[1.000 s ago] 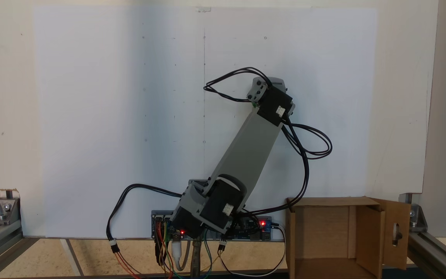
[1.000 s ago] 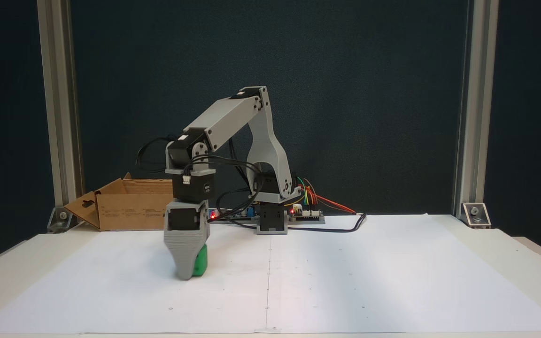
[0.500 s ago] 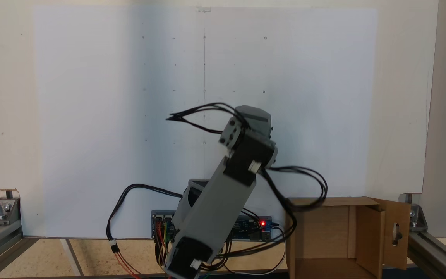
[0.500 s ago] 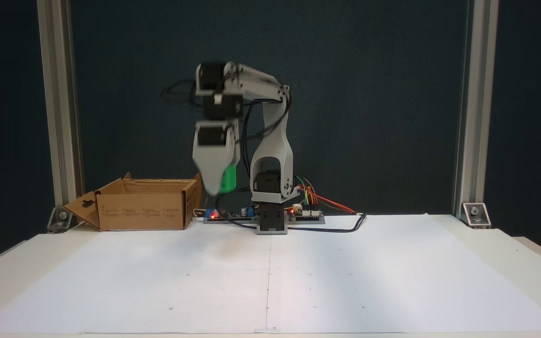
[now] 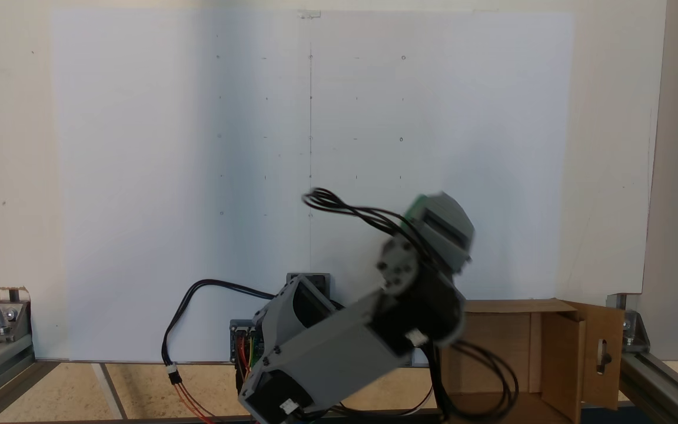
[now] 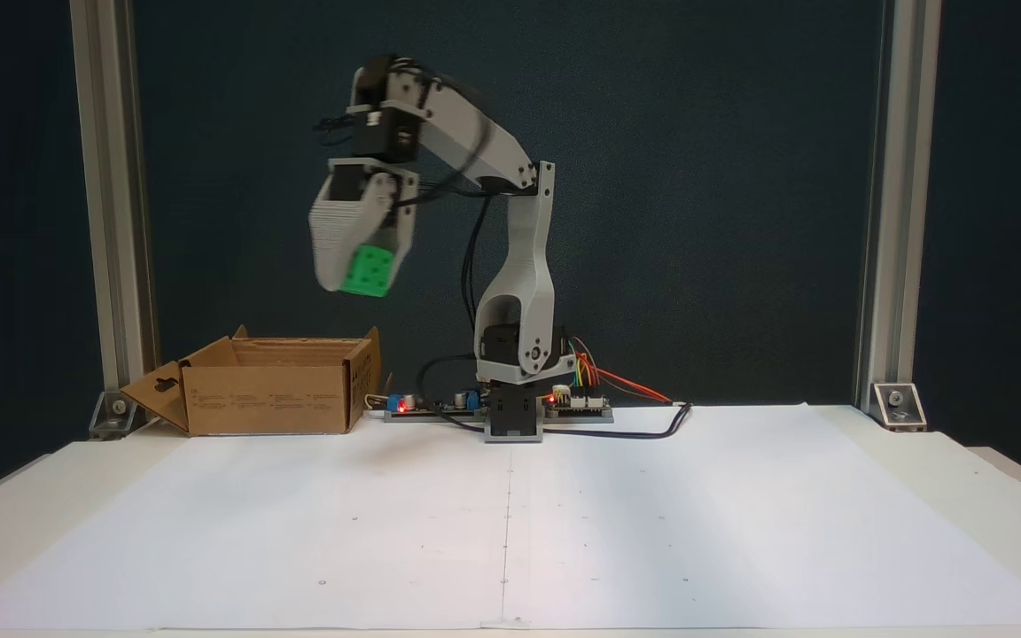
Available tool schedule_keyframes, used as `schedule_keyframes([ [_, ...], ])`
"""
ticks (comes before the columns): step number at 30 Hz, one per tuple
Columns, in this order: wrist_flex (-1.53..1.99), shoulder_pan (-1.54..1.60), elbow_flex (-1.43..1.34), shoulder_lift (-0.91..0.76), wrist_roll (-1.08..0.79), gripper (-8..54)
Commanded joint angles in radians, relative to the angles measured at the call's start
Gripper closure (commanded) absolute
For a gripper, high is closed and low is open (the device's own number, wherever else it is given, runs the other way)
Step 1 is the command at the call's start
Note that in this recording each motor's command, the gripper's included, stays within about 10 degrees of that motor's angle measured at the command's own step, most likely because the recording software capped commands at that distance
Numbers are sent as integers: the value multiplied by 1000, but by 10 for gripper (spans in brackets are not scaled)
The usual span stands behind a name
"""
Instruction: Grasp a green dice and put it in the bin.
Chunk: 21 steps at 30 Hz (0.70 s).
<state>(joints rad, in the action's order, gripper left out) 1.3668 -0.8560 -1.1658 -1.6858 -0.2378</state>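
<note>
Raised and swung toward the bin [image 6: 267, 399] since half a second ago: gripper [image 6: 360, 276], now high above the table [image 6: 741, 532], up and just right of the bin's open top in a fixed view. Fingers clamped on the green dice [image 6: 368, 269], pips facing the camera. Green sliver [image 5: 414, 206] at the gripper in a fixed view. Bin [image 5: 551, 353] on the table edge, flaps open.

Arm [image 6: 524, 248]: light grey plastic links, black servo blocks [image 6: 386, 133], looped black cables [image 5: 480, 377], coloured wires [image 6: 604, 377] at base.
</note>
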Motion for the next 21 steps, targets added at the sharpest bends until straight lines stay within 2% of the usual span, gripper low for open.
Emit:
schedule_keyframes([
  [1, 0, -107, 52, -29, -35, 340],
  [8, -66, -469, 61, 21, -216, 340],
  [14, -278, -752, 61, 170, -295, 340],
  [21, -502, -923, 91, 367, -313, 340],
])
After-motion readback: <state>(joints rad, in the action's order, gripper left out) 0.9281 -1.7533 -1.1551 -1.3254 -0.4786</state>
